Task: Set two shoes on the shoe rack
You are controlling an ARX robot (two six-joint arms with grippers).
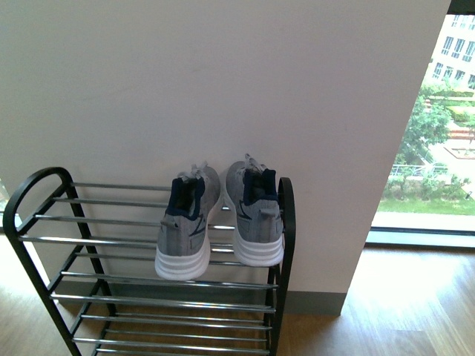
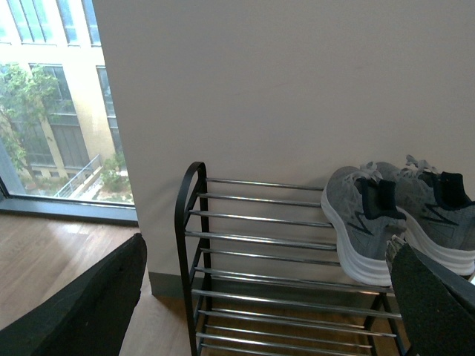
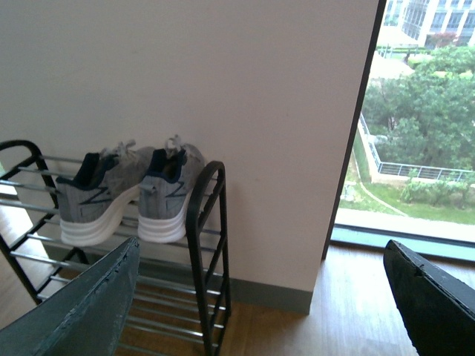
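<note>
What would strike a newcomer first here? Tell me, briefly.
A pair of grey sneakers sits heels outward on the top shelf of the shoe rack, at its right end, before the white wall. Right of the wall, a tall window shows trees and buildings.
</note>
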